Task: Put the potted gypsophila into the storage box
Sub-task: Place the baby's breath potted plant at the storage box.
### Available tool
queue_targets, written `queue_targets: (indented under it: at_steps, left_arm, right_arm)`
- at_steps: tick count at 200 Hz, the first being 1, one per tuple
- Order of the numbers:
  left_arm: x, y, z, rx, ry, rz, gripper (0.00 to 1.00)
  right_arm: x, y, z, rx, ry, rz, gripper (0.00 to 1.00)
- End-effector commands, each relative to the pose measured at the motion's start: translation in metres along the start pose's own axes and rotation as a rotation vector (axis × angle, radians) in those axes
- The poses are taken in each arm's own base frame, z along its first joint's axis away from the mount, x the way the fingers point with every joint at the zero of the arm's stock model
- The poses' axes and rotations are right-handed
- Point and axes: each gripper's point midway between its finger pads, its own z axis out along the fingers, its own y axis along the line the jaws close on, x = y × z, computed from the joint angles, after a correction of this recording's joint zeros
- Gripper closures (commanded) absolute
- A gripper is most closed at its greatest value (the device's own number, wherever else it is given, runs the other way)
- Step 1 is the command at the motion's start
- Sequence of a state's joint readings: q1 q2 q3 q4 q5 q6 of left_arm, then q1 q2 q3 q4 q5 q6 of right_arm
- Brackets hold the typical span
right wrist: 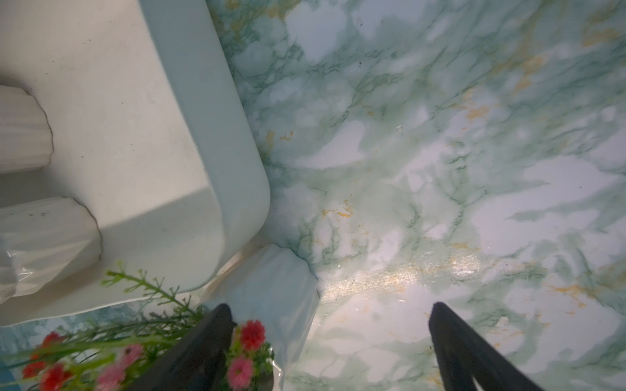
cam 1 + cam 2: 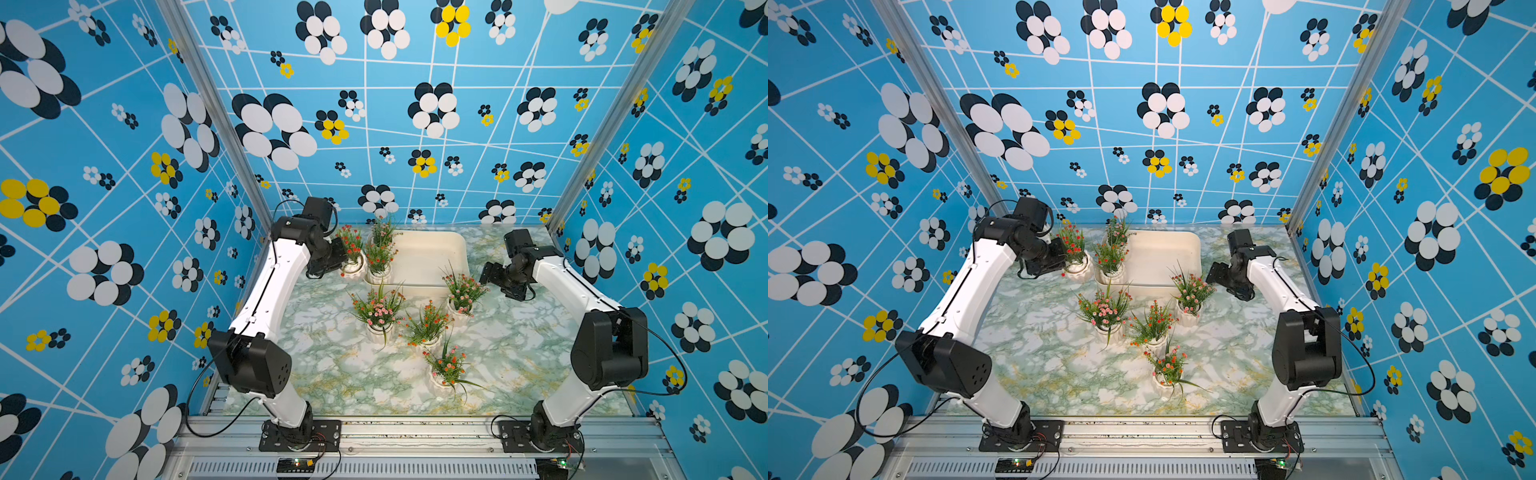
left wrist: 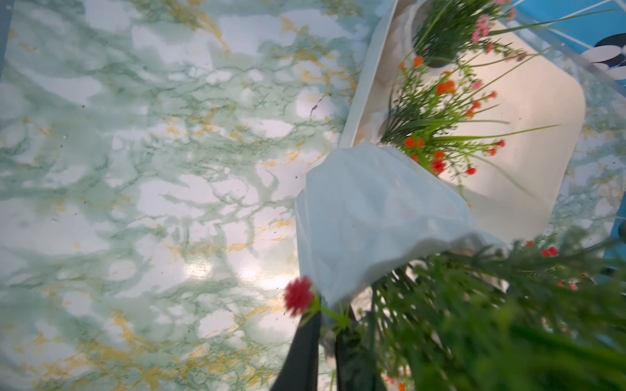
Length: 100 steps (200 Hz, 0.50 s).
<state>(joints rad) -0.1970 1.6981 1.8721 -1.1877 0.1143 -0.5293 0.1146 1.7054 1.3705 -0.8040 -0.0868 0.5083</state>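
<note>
Bright, even light is filling both top views, their edges bending the blue flower-patterned walls. Glare is shining off the glossy green-marbled bench. The nearest white-potted plant with grassy green leaves and red blossoms is blurring in the left wrist view.

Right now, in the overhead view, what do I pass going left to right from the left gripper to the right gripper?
You pass the left gripper, red-flowered pot, front pot in the storage box, pink-flowered pot off the box's right corner, right gripper.
</note>
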Motion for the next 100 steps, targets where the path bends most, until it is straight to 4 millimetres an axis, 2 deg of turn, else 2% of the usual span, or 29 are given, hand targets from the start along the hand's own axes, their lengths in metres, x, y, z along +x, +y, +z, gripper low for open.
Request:
queue_targets:
  at_steps: [1,18,54,100]
  left_arm:
    - [-0.027,-0.046,-0.017,0.108,-0.085,0.076,1.00]
    - [-0.037,-0.074,-0.020,0.152,-0.104,0.121,1.00]
    - [-0.039,-0.126,0.000,0.214,-0.080,0.226,1.00]
    - [-0.032,-0.172,0.040,0.260,-0.064,0.353,1.00]
  right_arm:
    - [-0.004,-0.005,-0.001,-0.002,0.023,0.007,0.06]
    - [-0.004,-0.004,-0.003,-0.011,0.023,0.005,0.07]
    - [-0.004,-0.005,-0.008,-0.014,0.020,0.000,0.07]
    - [0.000,-0.008,-0.007,-0.016,0.027,-0.001,0.07]
